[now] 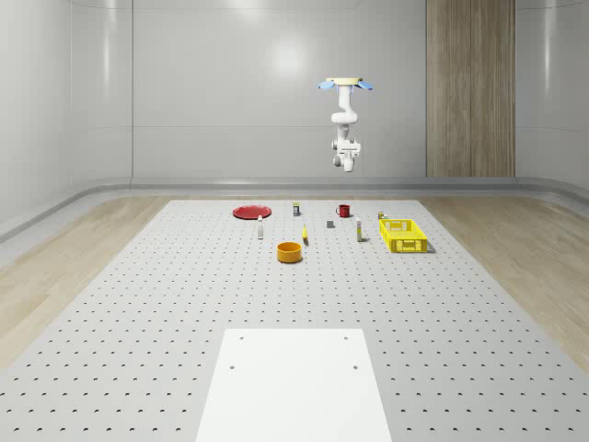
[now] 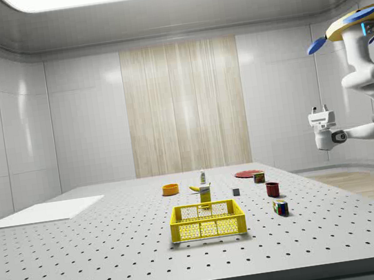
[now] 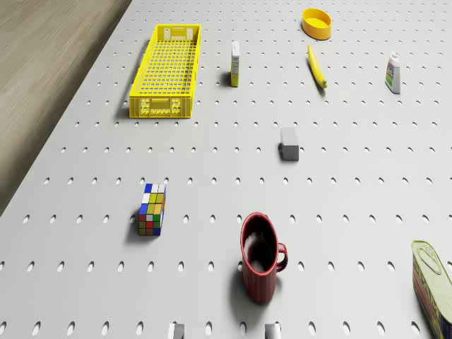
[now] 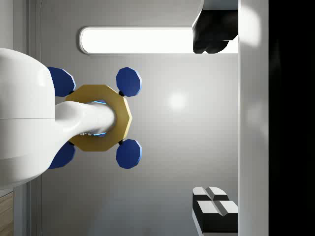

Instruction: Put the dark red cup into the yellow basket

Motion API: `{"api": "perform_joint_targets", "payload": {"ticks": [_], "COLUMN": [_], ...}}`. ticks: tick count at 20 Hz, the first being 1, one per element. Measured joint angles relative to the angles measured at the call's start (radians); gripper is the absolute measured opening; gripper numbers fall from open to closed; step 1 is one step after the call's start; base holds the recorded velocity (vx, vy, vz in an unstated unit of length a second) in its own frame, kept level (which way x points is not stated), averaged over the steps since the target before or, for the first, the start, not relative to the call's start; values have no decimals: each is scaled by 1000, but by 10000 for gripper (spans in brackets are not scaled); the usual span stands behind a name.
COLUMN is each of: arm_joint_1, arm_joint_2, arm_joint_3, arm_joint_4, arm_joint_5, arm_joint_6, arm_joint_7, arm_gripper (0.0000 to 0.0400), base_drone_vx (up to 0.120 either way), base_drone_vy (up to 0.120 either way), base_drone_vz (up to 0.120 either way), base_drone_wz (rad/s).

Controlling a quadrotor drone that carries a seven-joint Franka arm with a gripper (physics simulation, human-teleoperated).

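Observation:
The dark red cup [image 1: 343, 211] stands upright on the perforated table, handle to one side, also seen as cup [image 3: 260, 258] and cup [image 2: 272, 188]. The yellow basket [image 1: 402, 235] sits to the whole-scene view's right of it and nearer the camera; it shows too as basket [image 3: 167, 70] and basket [image 2: 207, 220]. The drone [image 1: 342, 84] hovers high beyond the table's far edge, past the cup. My gripper [image 2: 320, 109] hangs well above the table, folded so it points up at the drone [image 4: 98, 118]. The gripper [image 4: 214, 119] is open with nothing in it.
A Rubik's cube [image 3: 152, 209] lies between cup and basket. A grey block, carton [image 3: 235, 63], banana [image 3: 317, 66], orange bowl [image 3: 317, 23], bottle [image 3: 393, 73] and can [image 3: 432, 282] stand around. A red plate [image 1: 250, 213] lies far left.

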Motion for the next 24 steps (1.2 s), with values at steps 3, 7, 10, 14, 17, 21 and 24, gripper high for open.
{"api": "perform_joint_targets", "payload": {"ticks": [3,7,10,14,17,21,24], "arm_joint_1": [-2,-3,-4,-5,-6,-6,-7], "arm_joint_2": [7,32,53,73,81,85,86], "arm_joint_3": [1,2,2,3,3,4,4], "arm_joint_4": [63,149,207,259,280,293,297], "arm_joint_5": [1,1,2,2,2,2,2], "arm_joint_6": [-53,-112,-146,-175,-186,-191,-192], "arm_joint_7": [-1,-2,-2,-2,-3,-3,-3], "arm_gripper": [400,400,400,400,400,400,400], "base_drone_vx": [0,20,67,120,120,120,120], "base_drone_vy": [-107,-20,0,0,0,0,0], "base_drone_vz": [0,0,0,0,0,0,0], "base_drone_wz": [0,0,0,0,0,0,0]}}
